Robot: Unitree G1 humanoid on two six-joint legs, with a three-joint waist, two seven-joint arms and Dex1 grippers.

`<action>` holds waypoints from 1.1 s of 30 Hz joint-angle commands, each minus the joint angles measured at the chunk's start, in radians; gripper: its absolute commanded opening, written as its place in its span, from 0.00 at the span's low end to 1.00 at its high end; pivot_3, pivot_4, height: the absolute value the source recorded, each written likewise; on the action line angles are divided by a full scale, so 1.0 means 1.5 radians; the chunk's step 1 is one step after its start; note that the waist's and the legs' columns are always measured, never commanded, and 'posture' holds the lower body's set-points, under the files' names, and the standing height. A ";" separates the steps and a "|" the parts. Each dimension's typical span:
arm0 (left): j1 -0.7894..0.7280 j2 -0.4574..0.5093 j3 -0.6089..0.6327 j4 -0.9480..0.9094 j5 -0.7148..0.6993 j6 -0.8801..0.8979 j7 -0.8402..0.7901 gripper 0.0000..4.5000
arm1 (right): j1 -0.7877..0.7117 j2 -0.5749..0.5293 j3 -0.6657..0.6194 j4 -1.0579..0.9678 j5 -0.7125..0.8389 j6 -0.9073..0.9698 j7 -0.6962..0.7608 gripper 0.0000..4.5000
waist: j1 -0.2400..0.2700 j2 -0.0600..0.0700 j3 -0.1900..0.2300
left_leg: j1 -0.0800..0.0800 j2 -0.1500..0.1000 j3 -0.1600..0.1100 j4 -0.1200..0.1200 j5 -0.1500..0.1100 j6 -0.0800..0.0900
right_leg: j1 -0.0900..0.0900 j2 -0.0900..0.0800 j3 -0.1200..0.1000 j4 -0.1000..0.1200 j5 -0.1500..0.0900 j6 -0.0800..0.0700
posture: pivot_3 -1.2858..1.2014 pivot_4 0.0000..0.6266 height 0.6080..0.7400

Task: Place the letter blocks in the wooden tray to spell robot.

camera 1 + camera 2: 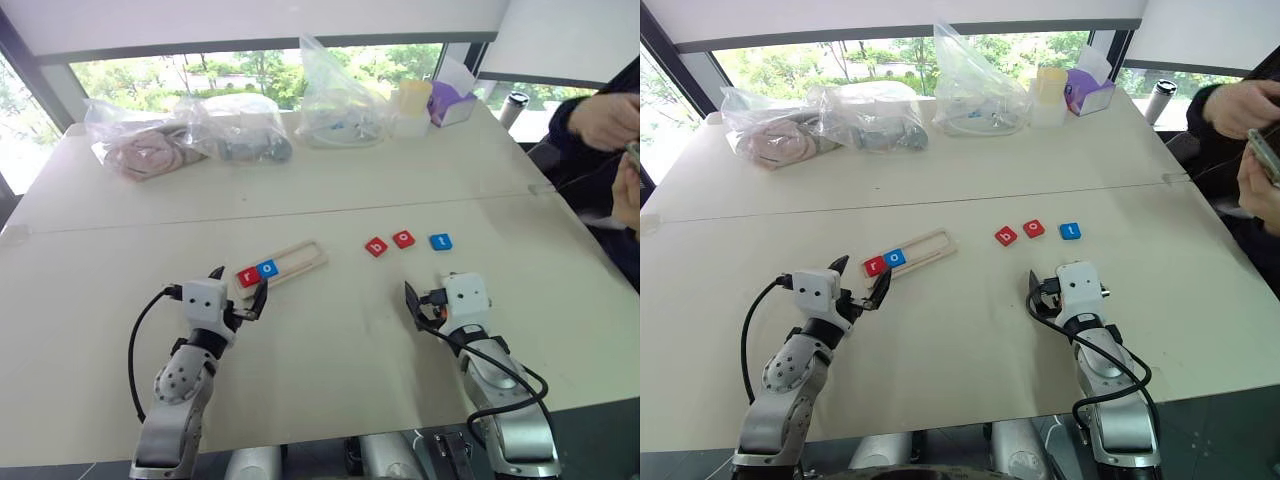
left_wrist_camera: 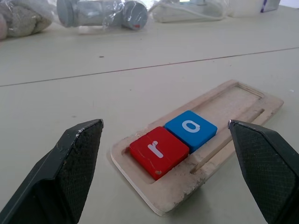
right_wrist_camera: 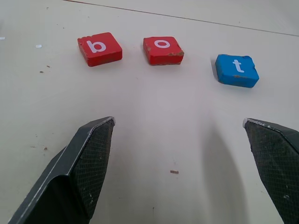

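From the head camera, a pale table (image 1: 330,350) is seen with the wooden tray (image 1: 300,262) lying slantwise ahead of the left hand (image 1: 236,293). Two letter blocks are seated at the tray's near end: a red r block (image 1: 248,276) and a blue o block (image 1: 267,268), touching side by side. The stretch of tray beyond them is left bare, judged to be reserved for the remaining letters. Three loose blocks are laid in a row on the table ahead of the right hand (image 1: 418,304): a red b block (image 1: 376,246), a red o block (image 1: 403,239) and a blue t block (image 1: 441,241). The row already follows spelling order, which is judged to make picking in sequence easier. Both hands are held wide open and empty, short of the blocks. Three plastic bags (image 1: 240,125) are counted along the table's far edge, and a person's hands (image 1: 610,120) are seen at the right side.

In the left wrist view, the tray is framed between the spread fingers (image 2: 70,163), with r and o seated flush inside the rim.

In the right wrist view, b, o and t are seen beyond the open fingers (image 3: 88,158), each apart from its neighbour, none touched.

In all, five blocks are counted: three red, two blue.
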 commanded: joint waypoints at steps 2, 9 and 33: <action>-0.002 0.004 0.006 -0.029 0.002 -0.005 0.002 1.00 | -0.007 -0.003 -0.005 -0.020 0.007 -0.010 0.004 0.99 | 0.000 0.000 0.000 | 0.000 0.000 0.000 0.000 0.000 0.000 | 0.000 0.000 0.000 0.000 0.000 0.000 | 0.52 0.24 1.00; 0.007 0.004 0.005 -0.041 -0.001 -0.003 0.003 1.00 | -0.008 -0.004 -0.008 -0.019 0.007 -0.008 0.007 0.99 | 0.000 0.000 0.000 | 0.000 0.000 0.000 0.000 0.000 0.000 | 0.000 0.000 0.000 0.000 0.000 0.000 | 0.52 0.24 1.00; -0.075 0.114 0.027 -0.033 -0.066 0.030 -0.136 1.00 | -0.091 -0.094 -0.023 -0.010 0.067 0.020 0.129 0.99 | 0.000 0.000 0.000 | 0.000 0.000 0.000 0.001 0.000 0.000 | 0.001 0.000 0.000 0.001 0.000 0.000 | 0.52 0.24 1.00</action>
